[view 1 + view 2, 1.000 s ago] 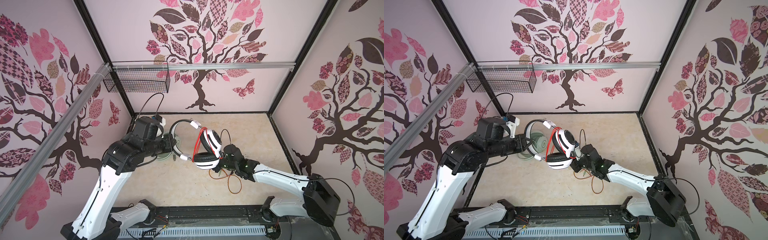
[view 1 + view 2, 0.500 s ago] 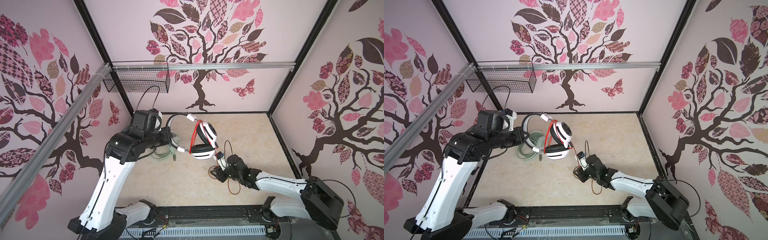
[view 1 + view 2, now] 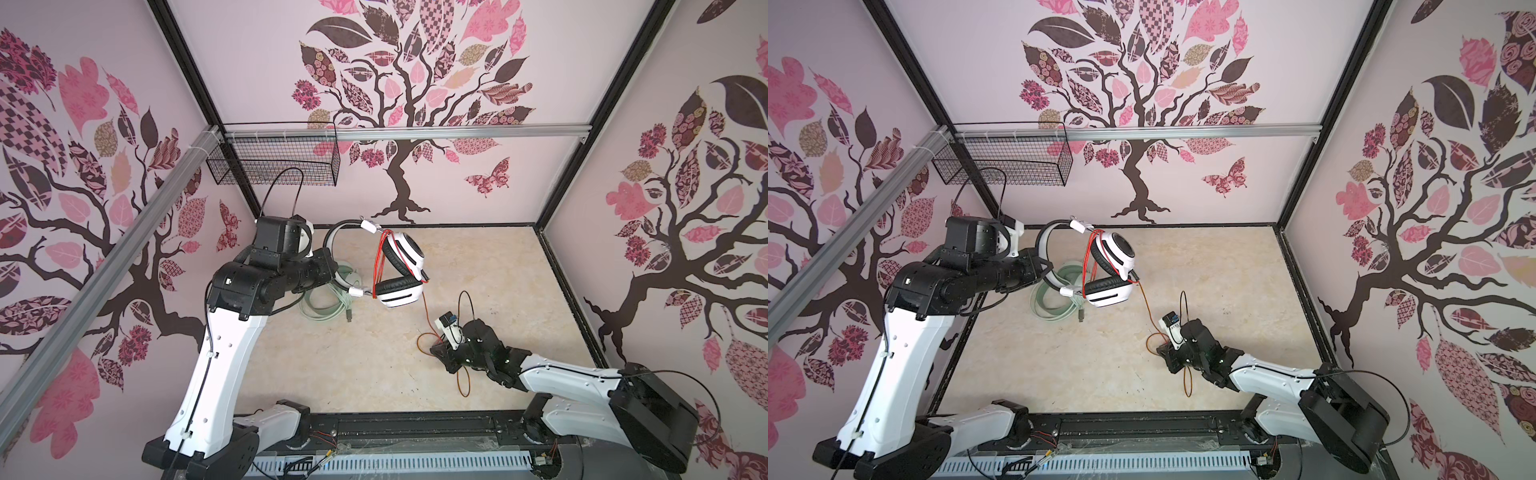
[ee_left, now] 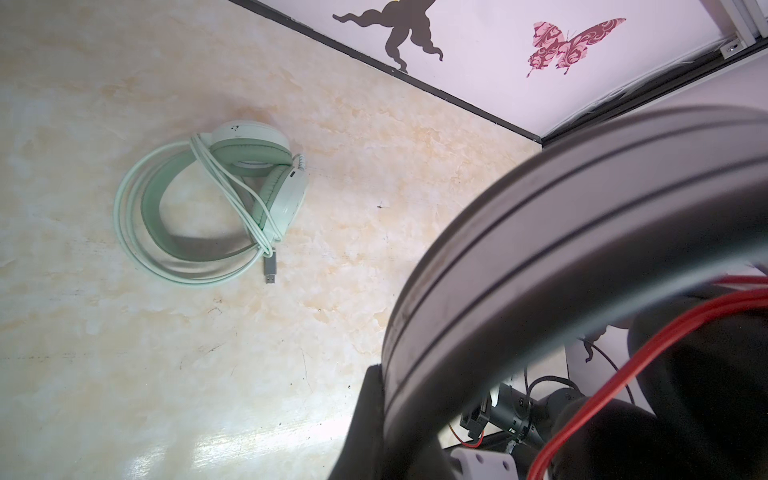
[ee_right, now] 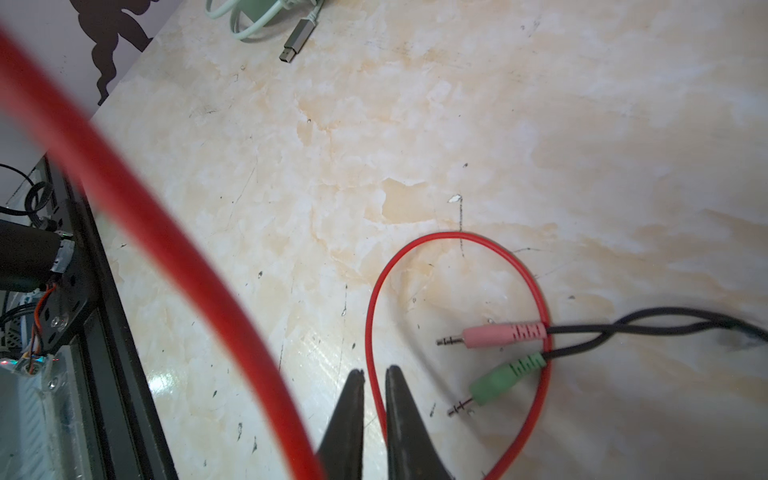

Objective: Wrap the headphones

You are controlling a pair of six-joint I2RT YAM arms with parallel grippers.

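- Change: the right jaws, up beside the white-and-black headset (image 3: 402, 254) a second ago, are now down at the desk (image 3: 332, 374). They sit well apart from the mint-green headset (image 4: 249, 139) and straddle the loose red cable (image 5: 457, 237).
- Right jaws: a slim gap remains, with the cable running between and not visibly pinched (closing, by my reading).
- Left jaws: clamped on the white-and-black headset's band, holding it aloft just beside the mint-green headset.
- Meaning: the mint-green headset looks wound. Slack is being fetched for the red cable's next turn.
- Room: bare desk lies all round the mint-green headset. The pink plug (image 5: 503, 336) and green plug (image 5: 503, 376) touch the loop and may snag.
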